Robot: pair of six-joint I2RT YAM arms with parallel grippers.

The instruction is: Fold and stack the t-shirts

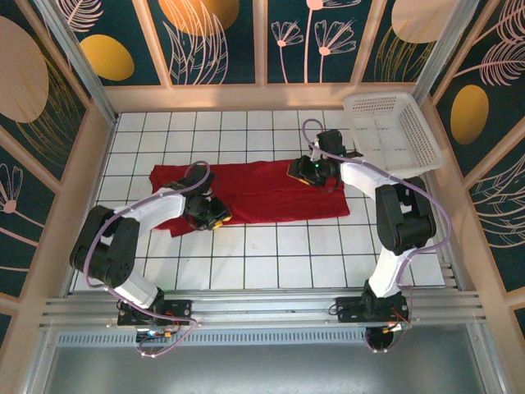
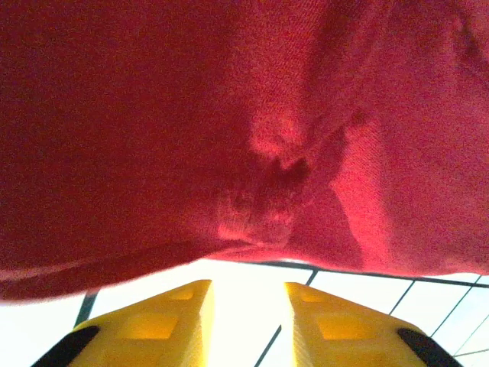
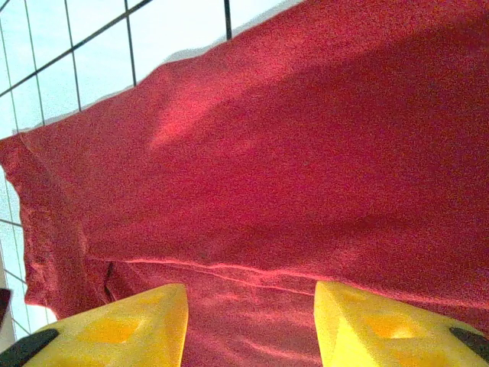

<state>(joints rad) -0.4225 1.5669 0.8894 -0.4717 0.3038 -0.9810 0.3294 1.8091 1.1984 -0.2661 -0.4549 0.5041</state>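
Observation:
A deep-red t-shirt [image 1: 262, 190] lies across the middle of the white tiled table [image 1: 279, 254], folded into a long flat band. My left gripper [image 1: 217, 217] sits at the band's near edge towards its left end. In the left wrist view that gripper [image 2: 248, 284] is open, with bare tile between the yellow fingers and a puckered bit of t-shirt [image 2: 275, 199] just ahead of them. My right gripper [image 1: 312, 172] hovers over the band's far right part. In the right wrist view this gripper [image 3: 250, 289] stands open above the t-shirt [image 3: 290, 153], near a fold line.
A white plastic mesh basket [image 1: 418, 131] stands at the back right corner, just behind the right arm. Wooden-framed patterned walls close in the table on three sides. Bare tiles lie in front of the shirt.

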